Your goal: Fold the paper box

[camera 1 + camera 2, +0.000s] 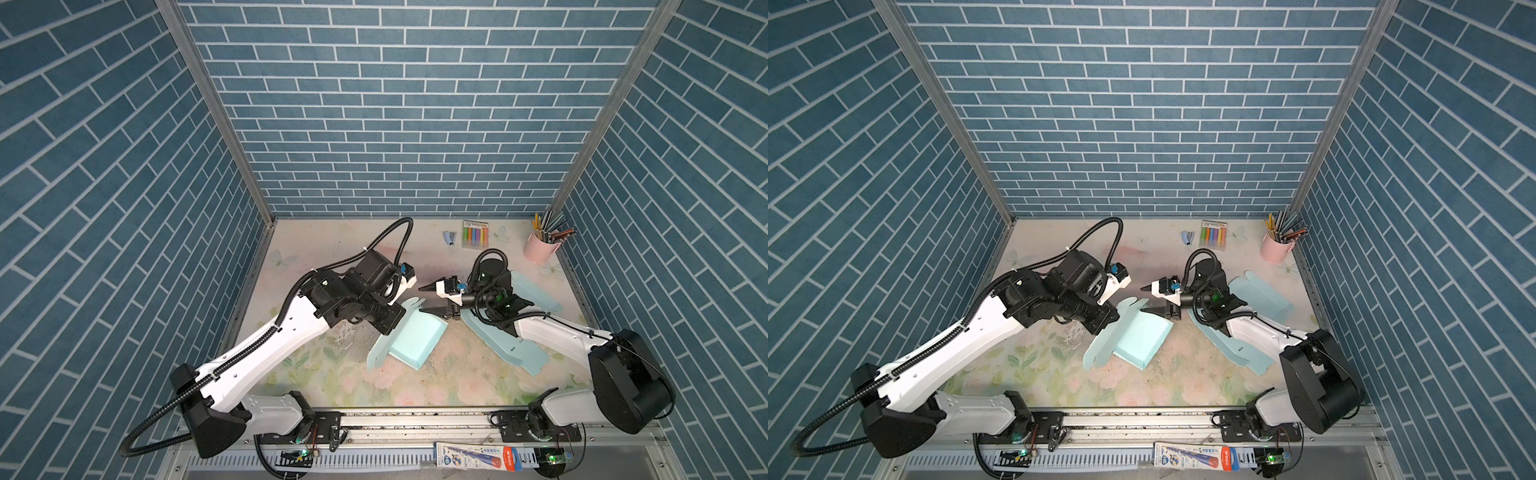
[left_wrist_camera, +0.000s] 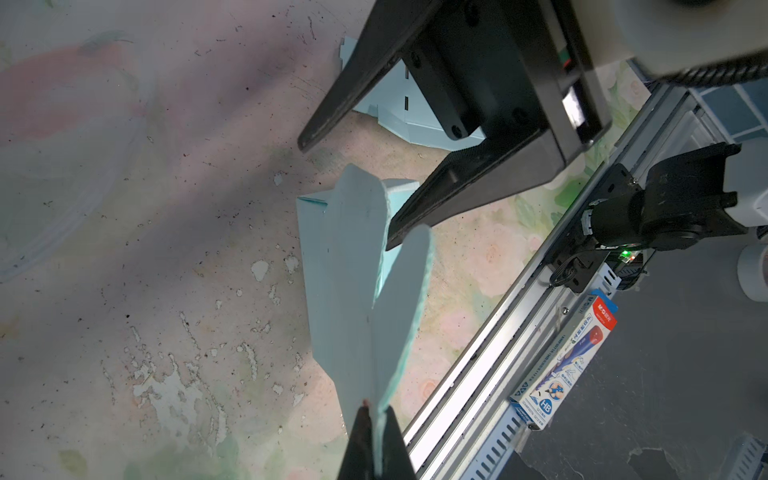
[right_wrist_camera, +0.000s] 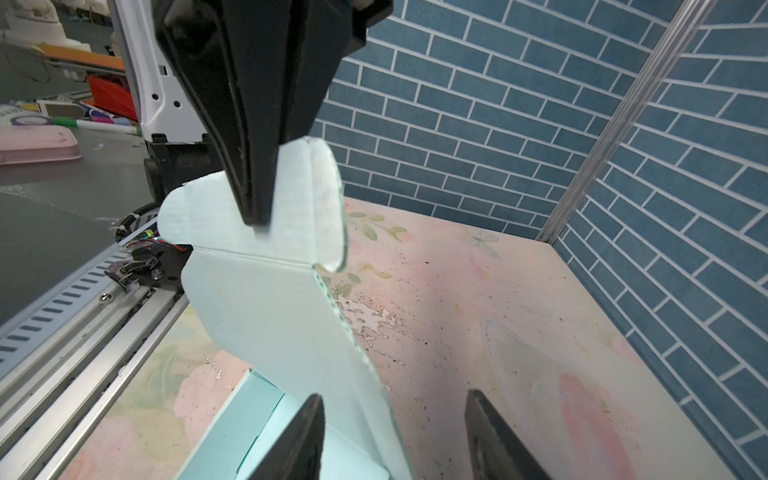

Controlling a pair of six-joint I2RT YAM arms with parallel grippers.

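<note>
The paper box (image 1: 415,340) is held up off the table, above mid-table, partly folded, w/ one flap (image 3: 303,208) standing up. L gripper (image 2: 376,415) is clamped tight on that flap's rounded end. R gripper (image 1: 420,298), just beside the box, has jaws apart, approx half-wide, gripping nothing; in the R wrist view the flap's edge runs btwn its fingers (image 3: 299,436).
</note>
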